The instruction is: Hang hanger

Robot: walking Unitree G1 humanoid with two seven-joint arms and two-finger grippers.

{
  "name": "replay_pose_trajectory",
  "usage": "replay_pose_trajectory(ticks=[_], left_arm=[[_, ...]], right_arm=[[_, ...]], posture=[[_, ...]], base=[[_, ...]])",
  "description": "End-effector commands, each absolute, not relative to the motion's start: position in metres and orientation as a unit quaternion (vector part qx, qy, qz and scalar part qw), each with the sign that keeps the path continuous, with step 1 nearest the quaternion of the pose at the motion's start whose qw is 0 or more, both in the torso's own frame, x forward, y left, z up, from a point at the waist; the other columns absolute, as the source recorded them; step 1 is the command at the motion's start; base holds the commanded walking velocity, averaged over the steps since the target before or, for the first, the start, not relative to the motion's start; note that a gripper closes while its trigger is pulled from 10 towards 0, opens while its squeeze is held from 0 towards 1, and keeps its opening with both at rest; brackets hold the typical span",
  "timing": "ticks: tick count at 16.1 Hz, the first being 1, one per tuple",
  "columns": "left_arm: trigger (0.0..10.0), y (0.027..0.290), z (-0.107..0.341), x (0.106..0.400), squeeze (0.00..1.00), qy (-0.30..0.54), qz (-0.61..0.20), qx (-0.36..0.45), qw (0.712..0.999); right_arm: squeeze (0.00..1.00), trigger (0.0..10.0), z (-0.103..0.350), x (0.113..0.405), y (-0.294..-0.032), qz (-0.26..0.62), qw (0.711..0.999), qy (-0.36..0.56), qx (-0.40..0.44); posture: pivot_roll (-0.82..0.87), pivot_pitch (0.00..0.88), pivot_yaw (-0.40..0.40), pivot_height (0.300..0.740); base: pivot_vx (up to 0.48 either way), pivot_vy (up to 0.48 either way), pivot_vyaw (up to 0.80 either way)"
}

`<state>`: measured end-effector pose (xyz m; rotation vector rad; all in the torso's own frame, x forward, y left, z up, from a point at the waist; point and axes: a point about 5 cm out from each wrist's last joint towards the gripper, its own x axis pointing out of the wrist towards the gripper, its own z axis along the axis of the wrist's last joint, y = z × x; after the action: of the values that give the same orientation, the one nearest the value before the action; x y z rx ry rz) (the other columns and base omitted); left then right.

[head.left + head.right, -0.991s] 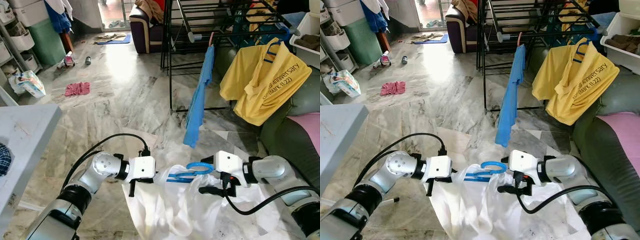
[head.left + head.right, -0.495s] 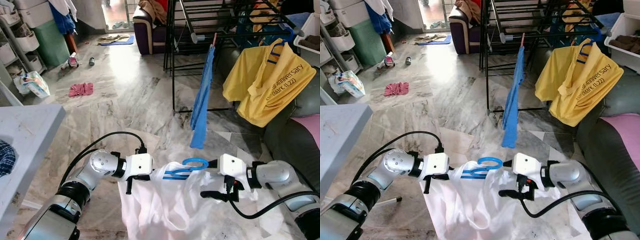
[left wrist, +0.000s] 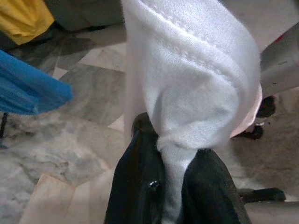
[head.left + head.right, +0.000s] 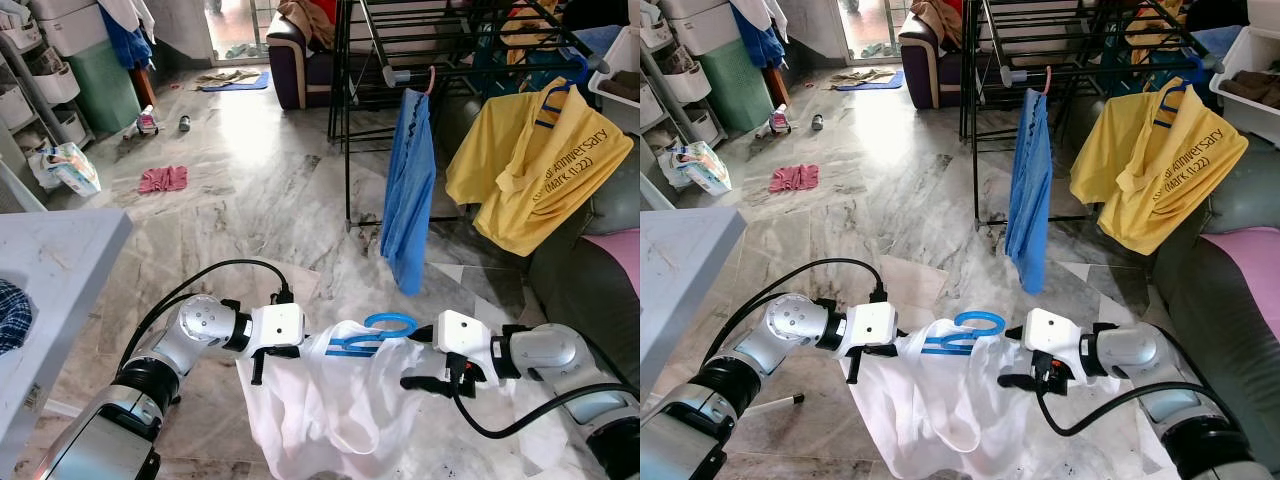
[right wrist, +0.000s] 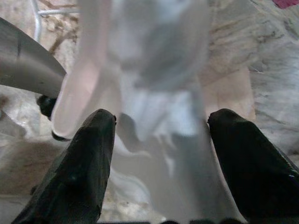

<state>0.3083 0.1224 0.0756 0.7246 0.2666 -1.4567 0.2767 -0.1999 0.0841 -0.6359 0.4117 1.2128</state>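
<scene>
A white garment [image 4: 330, 405] hangs on a blue hanger [image 4: 372, 340], whose hook loop sticks out above the collar. My left gripper [image 4: 260, 368] is at the garment's left shoulder, shut on a fold of the white fabric [image 3: 187, 93]. At the right shoulder my right gripper [image 4: 424, 382] is open. White cloth [image 5: 154, 93] lies between its spread fingers [image 5: 88, 163]. The garment is stretched between both arms above the marble floor.
A black drying rack [image 4: 345, 110] stands ahead, with a blue shirt [image 4: 408, 190] hanging from it and a yellow shirt [image 4: 535, 160] to its right. A dark green sofa [image 4: 575, 275] is at right, a white table [image 4: 55, 260] at left, and a red cloth [image 4: 158, 178] on the floor.
The white garment still hangs at about the same height. The blue shirt on the rack has swung broadside. Both grippers keep their places at the shoulders.
</scene>
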Motion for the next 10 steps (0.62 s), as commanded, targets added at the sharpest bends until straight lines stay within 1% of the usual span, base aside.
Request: replay_pose_trajectory(ticks=[1,2,3,5,6,7,10], left_arm=[[0.0,0.1236,0.0842,0.3113,0.00,0.099,-0.651,0.324,0.680],[0.0,0.1234,0.0830,0.3094,0.00,0.099,-0.655,0.323,0.676],[0.0,0.1235,0.0823,0.3087,0.00,0.099,-0.656,0.324,0.674],[0.0,0.1235,0.0820,0.3084,0.00,0.099,-0.657,0.322,0.674],[0.0,0.1235,0.0821,0.3084,0.00,0.099,-0.657,0.322,0.674],[0.0,0.1233,0.0822,0.3084,0.00,0.098,-0.657,0.321,0.675],[0.0,0.1225,0.0834,0.3091,0.00,0.095,-0.657,0.321,0.675]], right_arm=[[0.00,2.3,0.0913,0.2851,-0.1999,0.544,0.760,0.170,-0.311],[0.00,7.8,0.0932,0.2880,-0.2012,0.540,0.761,0.168,-0.320],[0.00,10.0,0.0949,0.2896,-0.2020,0.540,0.760,0.167,-0.321],[0.00,10.0,0.0959,0.2918,-0.2042,0.540,0.759,0.169,-0.323],[0.00,2.7,0.0953,0.2921,-0.2043,0.542,0.757,0.170,-0.322],[0.00,0.0,0.0937,0.2913,-0.2034,0.548,0.754,0.174,-0.317],[0.00,0.0,0.0867,0.2867,-0.1992,0.565,0.745,0.185,-0.303]], posture=[[-0.01,0.000,0.071,0.740],[-0.01,0.000,0.071,0.740],[-0.01,0.000,0.071,0.740],[0.00,0.000,0.068,0.740],[0.00,0.000,0.067,0.740],[0.00,0.000,0.067,0.740],[0.00,0.000,0.067,0.740]], base=[[0.000,0.000,0.00],[0.000,0.000,0.00],[0.000,0.000,0.00],[0.000,0.000,0.00],[0.000,0.000,0.00],[0.000,0.000,0.00],[0.000,0.000,0.00]])
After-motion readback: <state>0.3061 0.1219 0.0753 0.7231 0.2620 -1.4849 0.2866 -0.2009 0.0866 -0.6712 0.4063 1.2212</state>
